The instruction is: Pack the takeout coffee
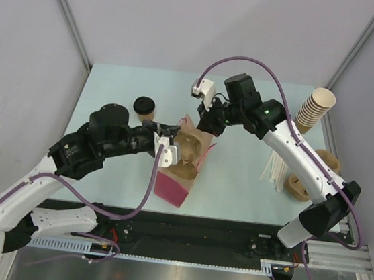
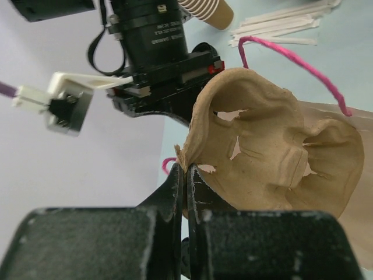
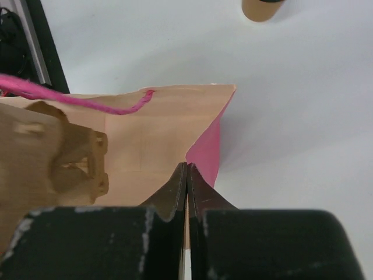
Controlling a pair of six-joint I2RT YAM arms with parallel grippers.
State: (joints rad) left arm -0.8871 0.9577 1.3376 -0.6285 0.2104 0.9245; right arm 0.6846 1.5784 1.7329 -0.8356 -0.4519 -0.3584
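— What was counted on the desk (image 1: pixel 236 179)?

— One takeout coffee (image 1: pixel 143 107) with a black lid, one pink paper bag (image 1: pixel 171 185), one pulp cup carrier (image 2: pixel 262 151) at the bag's mouth, one stack of lidless cups (image 1: pixel 314 107) and one bundle of wrapped straws (image 1: pixel 275 170) were seen. A further carrier (image 1: pixel 298 188) was partly hidden by the right arm.

— Where was the coffee found relative to each pincer?

— It was stood upright on the desk, outside the bag, near the left arm's wrist. It was touched by neither pincer. The left pincer (image 2: pixel 185 175) was clamped on the carrier's edge. The right pincer (image 3: pixel 186 172) was pressed together on the bag's rim, well apart from the coffee.

— How were the arms posed?

— The left was stretched forward and turned rightward to the bag. The right was reached forward and bent leftward over the desk.
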